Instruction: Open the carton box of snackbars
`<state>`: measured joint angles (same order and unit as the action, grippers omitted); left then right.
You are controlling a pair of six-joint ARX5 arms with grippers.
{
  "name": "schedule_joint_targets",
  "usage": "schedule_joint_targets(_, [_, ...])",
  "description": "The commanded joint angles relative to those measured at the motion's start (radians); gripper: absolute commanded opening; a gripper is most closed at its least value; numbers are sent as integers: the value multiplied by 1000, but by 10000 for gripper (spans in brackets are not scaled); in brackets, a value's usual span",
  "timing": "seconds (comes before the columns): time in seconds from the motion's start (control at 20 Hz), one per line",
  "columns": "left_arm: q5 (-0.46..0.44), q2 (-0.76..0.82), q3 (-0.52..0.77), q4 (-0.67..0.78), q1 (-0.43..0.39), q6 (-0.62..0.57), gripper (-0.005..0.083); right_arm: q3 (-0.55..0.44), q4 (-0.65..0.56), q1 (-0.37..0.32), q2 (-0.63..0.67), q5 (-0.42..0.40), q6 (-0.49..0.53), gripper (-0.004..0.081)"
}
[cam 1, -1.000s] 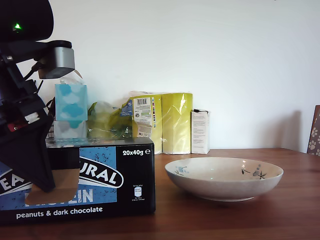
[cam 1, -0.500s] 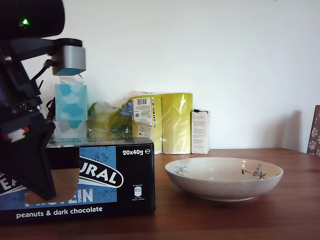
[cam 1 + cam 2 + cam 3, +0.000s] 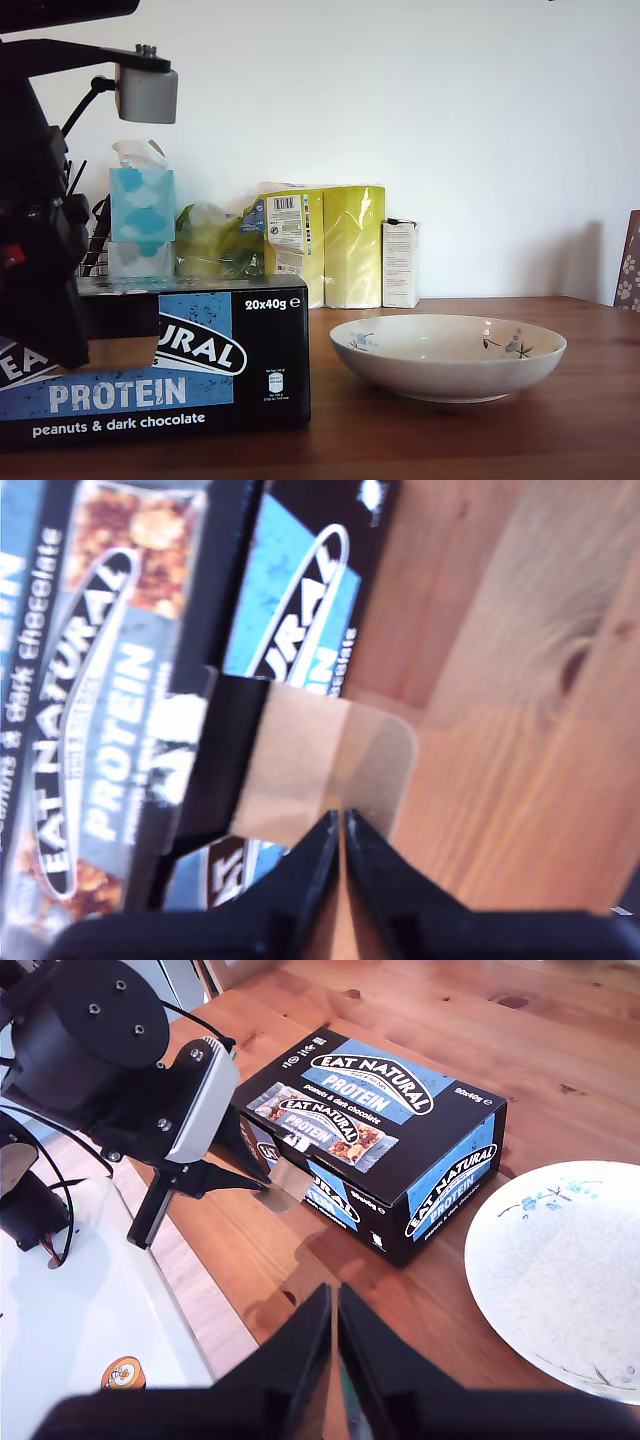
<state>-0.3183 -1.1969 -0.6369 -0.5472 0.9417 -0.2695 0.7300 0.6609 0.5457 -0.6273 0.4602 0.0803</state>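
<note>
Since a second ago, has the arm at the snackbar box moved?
Yes. In the exterior view the arm has risen against the carton box of snackbars, uncovering the word PROTEIN, with the brown tab higher too.

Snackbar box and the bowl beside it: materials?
The carton box of snackbars: printed cardboard with a slight sheen; its pulled-out tab shows plain brown board. The bowl: likely glazed ceramic, off-white, glossy highlights, painted floral motifs.

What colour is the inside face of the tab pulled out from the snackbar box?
Plain brown cardboard on the tab of the carton box of snackbars, clearest in the first wrist view.
</note>
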Motion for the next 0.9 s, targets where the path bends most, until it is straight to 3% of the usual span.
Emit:
schedule_joint_targets(0.0, [-23, 31, 6, 2, 3, 9, 382, 0, 3, 4, 2, 0, 8, -13])
schedule_joint_targets(0.2, [-65, 103, 6, 17, 4, 4, 379, 0, 15, 4, 2, 0, 26, -13])
schedule_joint_targets(0.4, [-20, 131, 6, 63, -3, -100, 380, 0, 16, 4, 2, 0, 30, -13])
schedule_joint_targets(0.85, [36, 110, 6, 151, -103, -297, 380, 0, 16, 4, 2, 1, 48, -13])
